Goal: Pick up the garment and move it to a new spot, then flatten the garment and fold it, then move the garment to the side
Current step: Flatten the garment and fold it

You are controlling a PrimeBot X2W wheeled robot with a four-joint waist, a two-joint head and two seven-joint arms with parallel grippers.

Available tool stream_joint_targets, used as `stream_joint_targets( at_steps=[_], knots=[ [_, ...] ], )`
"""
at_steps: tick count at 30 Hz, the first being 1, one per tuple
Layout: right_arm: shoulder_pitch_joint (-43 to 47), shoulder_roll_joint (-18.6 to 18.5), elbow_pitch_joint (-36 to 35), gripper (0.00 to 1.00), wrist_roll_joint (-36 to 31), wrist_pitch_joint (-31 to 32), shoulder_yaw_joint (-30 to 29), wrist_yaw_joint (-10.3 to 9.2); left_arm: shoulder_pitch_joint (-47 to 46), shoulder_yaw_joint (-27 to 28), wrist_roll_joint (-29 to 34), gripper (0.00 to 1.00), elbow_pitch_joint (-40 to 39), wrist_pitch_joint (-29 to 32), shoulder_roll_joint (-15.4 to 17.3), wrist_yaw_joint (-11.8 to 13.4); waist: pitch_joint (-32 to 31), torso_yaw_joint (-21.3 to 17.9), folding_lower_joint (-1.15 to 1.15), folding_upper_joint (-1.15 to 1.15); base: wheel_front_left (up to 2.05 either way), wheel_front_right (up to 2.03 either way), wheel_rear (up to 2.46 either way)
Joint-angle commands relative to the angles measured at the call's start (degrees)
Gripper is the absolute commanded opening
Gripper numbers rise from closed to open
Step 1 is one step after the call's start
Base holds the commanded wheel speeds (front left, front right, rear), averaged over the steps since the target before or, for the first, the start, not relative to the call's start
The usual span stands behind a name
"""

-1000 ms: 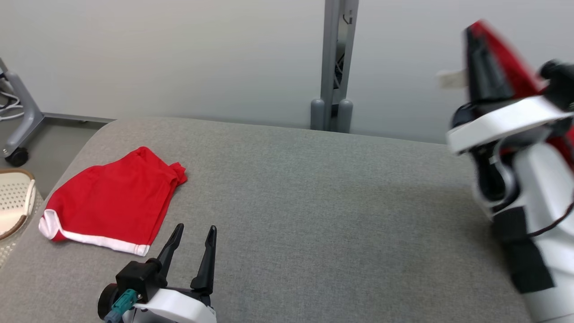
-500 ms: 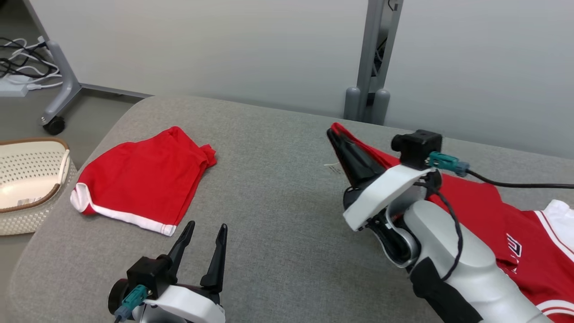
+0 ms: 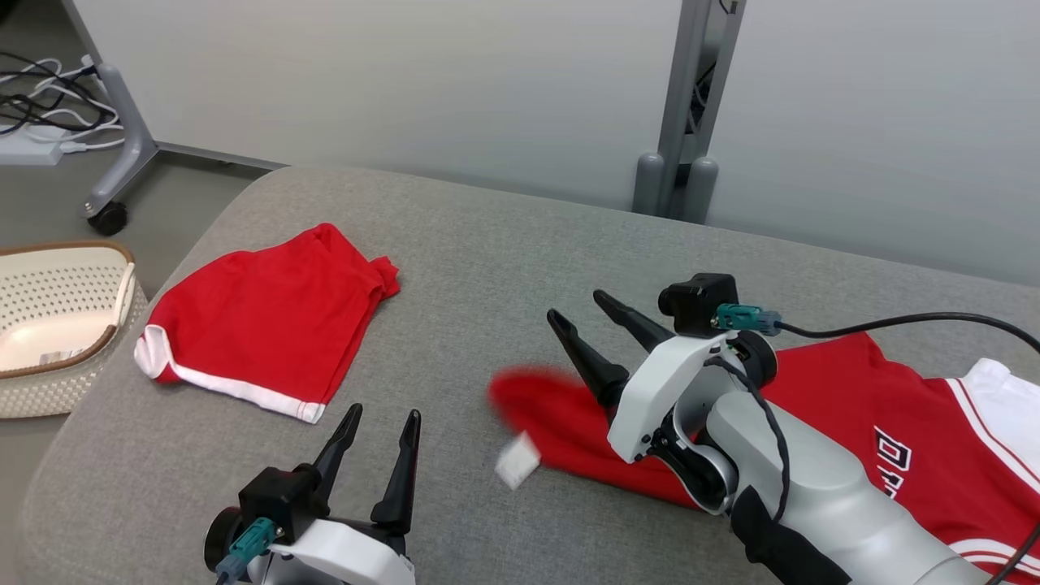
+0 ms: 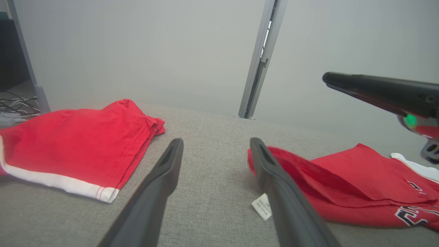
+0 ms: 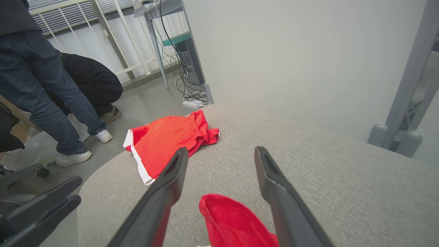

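Observation:
The garment point(image 3: 821, 406) is a red jersey with white trim and lettering, lying crumpled on the right half of the grey padded table point(image 3: 520, 236). Its left corner is blurred, and a white label point(image 3: 517, 460) sticks out there. My right gripper point(image 3: 577, 305) hovers open just above that corner with nothing between its fingers. In the right wrist view the red cloth point(image 5: 233, 219) lies below the open right gripper point(image 5: 222, 150). My left gripper point(image 3: 384, 412) stands open and empty near the front edge. The left wrist view has the left gripper point(image 4: 216, 140) beside the garment point(image 4: 360, 171).
Folded red shorts point(image 3: 260, 325) with white hems lie at the table's left. A perforated cream basket point(image 3: 49, 325) stands off the left edge. A grey post point(image 3: 682, 106) rises behind the table. People's legs point(image 5: 51, 96) stand on the floor beyond the left end.
My right gripper came down from high on the right and opened, letting go of the garment, whose corner dropped onto the table. The head camera shifted too. The left gripper stayed put.

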Motion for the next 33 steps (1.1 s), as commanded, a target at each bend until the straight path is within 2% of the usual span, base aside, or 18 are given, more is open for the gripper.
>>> stream_joint_targets(
  at_steps=[1, 7, 12, 15, 19, 22, 25, 28, 33],
  knots=[
    [-0.7, -0.3, 0.7, 1.00, 0.6, 0.1, 0.7, -0.01, 0.0, 0.2, 0.3, 1.00, 0.2, -0.2, 0.2, 0.4, -0.3, -0.6, 0.00, 0.00, 0.00, 0.00, 0.00],
    [-2.3, -0.3, 4.7, 1.00, 1.9, -1.1, 1.7, 0.00, -0.2, 1.3, 1.0, 1.00, -0.2, -0.2, 0.2, 0.1, -1.2, -3.7, 0.00, 0.00, 0.00, 0.00, 0.00],
    [-2.2, -3.1, 5.9, 1.00, 1.0, -2.9, -2.8, -0.01, -0.7, 2.0, 0.9, 1.00, -1.6, -0.2, 0.2, 0.1, -2.1, -7.0, 0.00, 0.00, 0.00, 0.00, 0.00],
    [0.0, -6.7, 1.5, 1.00, -3.0, -3.0, -11.5, -0.01, -1.0, 2.2, 0.3, 1.00, -2.6, -0.2, 0.2, 0.4, -2.3, -9.3, 0.00, 0.00, 0.00, 0.00, 0.00],
    [8.5, -9.5, -7.2, 1.00, -12.3, -2.9, -26.8, 0.00, -1.1, 2.2, -0.3, 1.00, -3.7, -0.2, 0.2, 0.8, -2.5, -12.2, 0.00, 0.00, 0.00, 0.00, 0.00],
    [17.0, -8.8, -14.3, 1.00, -20.1, -2.9, -36.9, 0.00, -0.9, 2.1, -0.7, 1.00, -4.2, -0.2, 0.2, 1.2, -2.6, -14.0, 0.00, 0.00, 0.00, 0.00, 0.00],
    [24.9, -6.1, -19.6, 1.00, -25.3, -2.9, -44.7, -0.01, -0.7, 2.0, -1.2, 1.00, -4.6, -0.2, 0.2, 1.6, -2.6, -15.7, 0.00, 0.00, 0.00, 0.00, 0.00],
    [30.3, -3.7, -22.4, 1.00, -28.5, -2.9, -48.4, -0.01, -0.2, 1.9, -1.5, 1.00, -4.9, -0.2, 0.2, 2.0, -2.5, -17.2, 0.00, 0.00, 0.00, 0.00, 0.00],
    [33.7, -1.9, -23.6, 1.00, -30.2, -2.9, -50.0, -0.01, -0.1, 1.9, -1.3, 1.00, -4.8, -0.2, 0.2, 2.2, -2.4, -18.6, 0.00, 0.00, 0.00, 0.00, 0.00]
  ],
)
